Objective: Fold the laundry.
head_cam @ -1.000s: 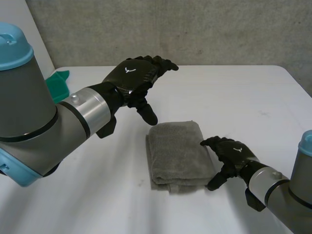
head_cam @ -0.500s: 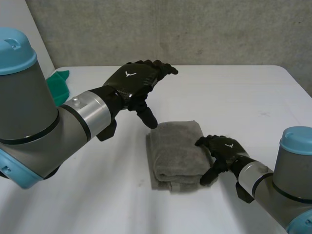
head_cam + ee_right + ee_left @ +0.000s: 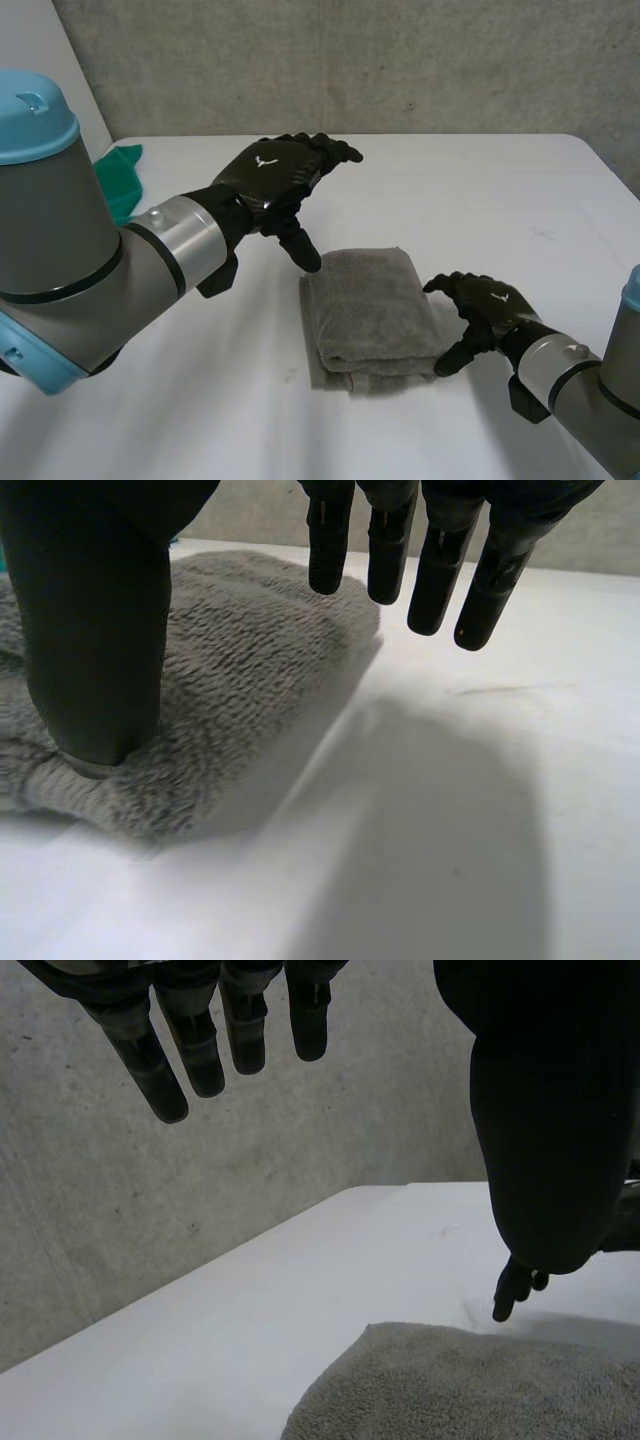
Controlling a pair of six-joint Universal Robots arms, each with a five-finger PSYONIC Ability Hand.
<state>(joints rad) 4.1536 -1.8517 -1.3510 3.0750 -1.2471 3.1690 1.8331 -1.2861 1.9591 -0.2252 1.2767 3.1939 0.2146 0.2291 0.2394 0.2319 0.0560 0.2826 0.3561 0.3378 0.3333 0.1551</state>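
Towel point(image 3: 368, 312): plain mid-grey, fuzzy nap, no print. Worktop point(image 3: 500, 200): white, a few faint grey scuffs. My left hand point(image 3: 272, 172) and right hand point(image 3: 487, 305): black, each with a small pale mark on its back. My left arm point(image 3: 90, 260) and right arm point(image 3: 590, 390): grey, with light-blue caps. Cloth point(image 3: 120, 178) at the worktop's left edge: teal-green. Wall point(image 3: 400, 60): mottled grey.

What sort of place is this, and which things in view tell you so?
Probably a robotics lab or test bench rather than a home: a bare concrete wall, a plain white table, and a robot's left hand and right hand at one folded grey towel.
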